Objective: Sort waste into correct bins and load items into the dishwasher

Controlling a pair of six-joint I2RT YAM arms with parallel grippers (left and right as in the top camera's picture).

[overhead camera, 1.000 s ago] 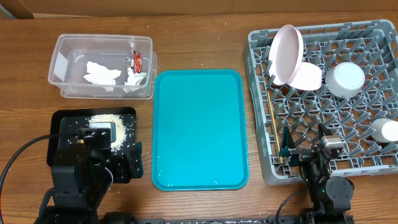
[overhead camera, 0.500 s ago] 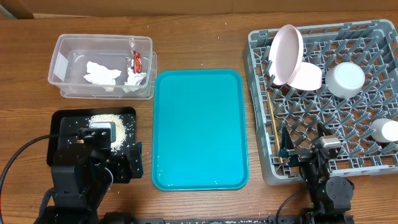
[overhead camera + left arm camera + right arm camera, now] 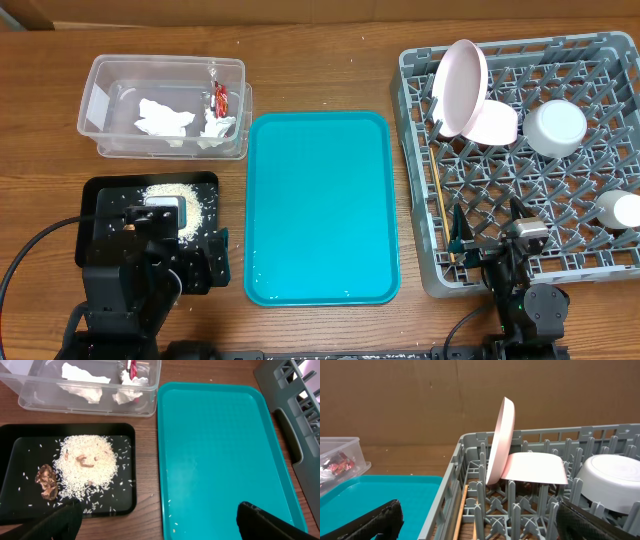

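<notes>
The clear tub (image 3: 165, 105) holds crumpled white tissue (image 3: 165, 118) and the red wrapper (image 3: 221, 97). The black tray (image 3: 100, 195) holds rice (image 3: 87, 465) and a brown scrap (image 3: 47, 480). The grey dish rack (image 3: 520, 165) holds an upright plate (image 3: 462, 85), a pinkish bowl (image 3: 492, 122), a pale bowl (image 3: 555, 127), a white cup (image 3: 618, 210) and chopsticks (image 3: 440, 200) along its left side. My left gripper (image 3: 160, 525) is open and empty, high over the right part of the black tray. My right gripper (image 3: 480, 527) is open and empty over the rack's front left corner.
The teal serving tray (image 3: 320, 205) lies in the middle, with a few rice grains near its front left corner (image 3: 172, 510). A brown wall (image 3: 420, 400) stands behind the table. Both arm bases sit at the table's front edge.
</notes>
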